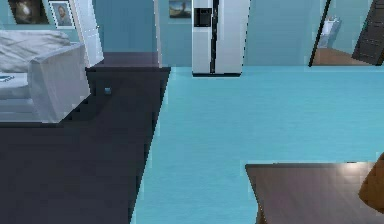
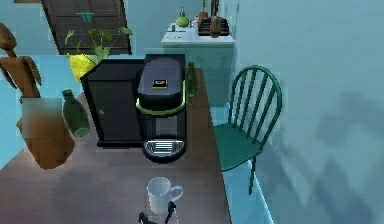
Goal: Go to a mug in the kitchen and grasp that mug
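Observation:
A white mug [image 2: 162, 192] stands upright on the brown table [image 2: 205, 165], near the table's front end, with its handle to the arm side view's right. Just below the mug, at the picture's bottom edge, a dark shape that looks like my gripper [image 2: 152, 216] pokes in. I cannot tell whether it touches the mug or holds anything. Behind the mug stand a black coffee machine [image 2: 163, 105] and a black box-like appliance [image 2: 112, 102].
A green chair [image 2: 250, 112] stands by the table's right side. A green bottle [image 2: 73, 112], a wooden statue [image 2: 28, 95] and a plant [image 2: 95, 45] are at the left. The forward view has a white fridge [image 1: 218, 37], a white sofa [image 1: 40, 80] and the table's corner [image 1: 315, 192].

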{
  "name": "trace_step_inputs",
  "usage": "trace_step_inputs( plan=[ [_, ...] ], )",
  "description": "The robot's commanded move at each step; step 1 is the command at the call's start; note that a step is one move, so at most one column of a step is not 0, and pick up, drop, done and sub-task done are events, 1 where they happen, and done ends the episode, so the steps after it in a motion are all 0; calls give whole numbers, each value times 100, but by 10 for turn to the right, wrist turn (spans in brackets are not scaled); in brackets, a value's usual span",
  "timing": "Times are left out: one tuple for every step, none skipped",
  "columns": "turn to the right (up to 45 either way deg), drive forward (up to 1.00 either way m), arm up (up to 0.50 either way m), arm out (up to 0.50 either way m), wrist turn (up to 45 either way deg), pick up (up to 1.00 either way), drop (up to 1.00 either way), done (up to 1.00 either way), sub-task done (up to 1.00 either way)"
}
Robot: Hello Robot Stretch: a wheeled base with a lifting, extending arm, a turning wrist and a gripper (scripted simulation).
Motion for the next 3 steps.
trace_step_inputs(
  plan=[
    [0, 0, 0, 0, 0, 100, 0, 0, 0],
    [0, 0, 10, 0, 0, 0, 0, 0, 0],
    [0, 0, 0, 0, 0, 0, 0, 100, 0]
  ],
)
